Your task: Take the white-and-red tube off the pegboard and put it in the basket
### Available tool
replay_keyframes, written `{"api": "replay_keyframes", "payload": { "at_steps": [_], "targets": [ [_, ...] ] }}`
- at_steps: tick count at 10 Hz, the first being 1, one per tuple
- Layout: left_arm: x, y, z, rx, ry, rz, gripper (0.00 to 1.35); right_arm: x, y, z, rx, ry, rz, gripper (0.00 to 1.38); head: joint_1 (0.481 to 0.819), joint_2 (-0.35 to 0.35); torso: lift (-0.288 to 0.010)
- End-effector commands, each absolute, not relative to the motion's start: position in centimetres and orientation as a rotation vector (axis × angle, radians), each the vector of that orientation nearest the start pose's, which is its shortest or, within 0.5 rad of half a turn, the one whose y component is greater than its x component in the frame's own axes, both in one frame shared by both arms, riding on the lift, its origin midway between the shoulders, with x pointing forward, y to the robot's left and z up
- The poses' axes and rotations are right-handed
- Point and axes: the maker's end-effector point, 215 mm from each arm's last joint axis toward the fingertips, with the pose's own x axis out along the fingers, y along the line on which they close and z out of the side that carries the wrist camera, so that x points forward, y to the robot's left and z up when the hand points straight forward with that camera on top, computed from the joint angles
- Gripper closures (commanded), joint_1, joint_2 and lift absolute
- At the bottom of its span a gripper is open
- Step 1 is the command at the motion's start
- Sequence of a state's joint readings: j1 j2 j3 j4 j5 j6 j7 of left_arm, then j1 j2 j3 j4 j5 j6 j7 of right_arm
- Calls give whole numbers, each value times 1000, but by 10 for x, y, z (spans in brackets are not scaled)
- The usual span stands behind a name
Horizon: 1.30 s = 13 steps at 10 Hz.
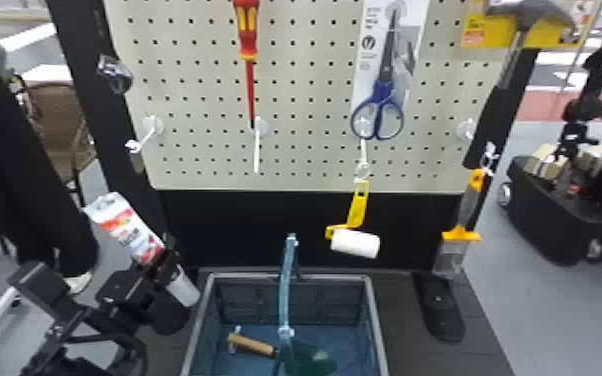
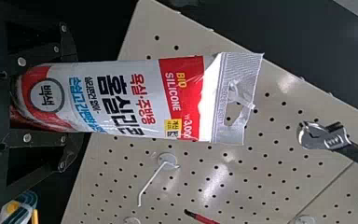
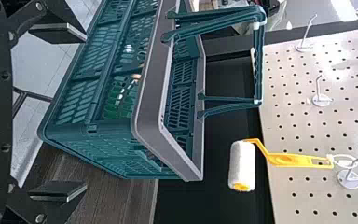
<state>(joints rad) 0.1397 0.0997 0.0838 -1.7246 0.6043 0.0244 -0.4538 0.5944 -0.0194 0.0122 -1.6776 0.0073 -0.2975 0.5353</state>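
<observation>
The left gripper [image 2: 71,97] has its fingers closed on the lower body of the white-and-red tube [image 1: 127,230], tab end up, axis tilted. The tube is left of the basket [image 1: 245,275]; transfer requires rightward travel.

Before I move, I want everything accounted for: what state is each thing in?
Tube, gripped, tilted
Left tool, shut on tube
Right tool, open, empty
Basket, open, upright
Trowel, lying in basket
Scissors, hung, closed
Screwdriver, hung, tip down
Roller, hung
Hammer, hung, head up

bright light, pale glare patches on the pegboard [image 2: 219,170]
</observation>
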Motion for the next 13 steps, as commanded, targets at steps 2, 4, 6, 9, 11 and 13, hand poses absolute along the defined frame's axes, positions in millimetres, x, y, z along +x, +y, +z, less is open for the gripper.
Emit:
{"api": "replay_keyframes", "payload": {
  "at_steps": [2, 4, 6, 9, 11, 13],
  "targets": [
    [531, 205, -307, -555, -87, -392, 1230, 337, -114, -480, 34, 190, 559, 179, 549, 0, -100],
    [529, 192, -314, -577, -48, -426, 1230, 337, -113, -481, 33, 190, 565, 179, 549, 0, -100],
    [528, 176, -317, -611, -19, -466, 1230, 337, -113, -480, 35, 190, 565, 179, 549, 0, -100],
    [525, 152, -319, -652, 15, -523, 1230, 338, -113, -481, 35, 192, 565, 179, 549, 0, -100],
    [523, 136, -318, -674, 28, -559, 1230, 338, -113, -481, 37, 193, 565, 179, 549, 0, -100],
    [521, 121, -319, -684, 43, -588, 1230, 337, -112, -482, 36, 193, 567, 179, 549, 0, -100]
  ]
}}
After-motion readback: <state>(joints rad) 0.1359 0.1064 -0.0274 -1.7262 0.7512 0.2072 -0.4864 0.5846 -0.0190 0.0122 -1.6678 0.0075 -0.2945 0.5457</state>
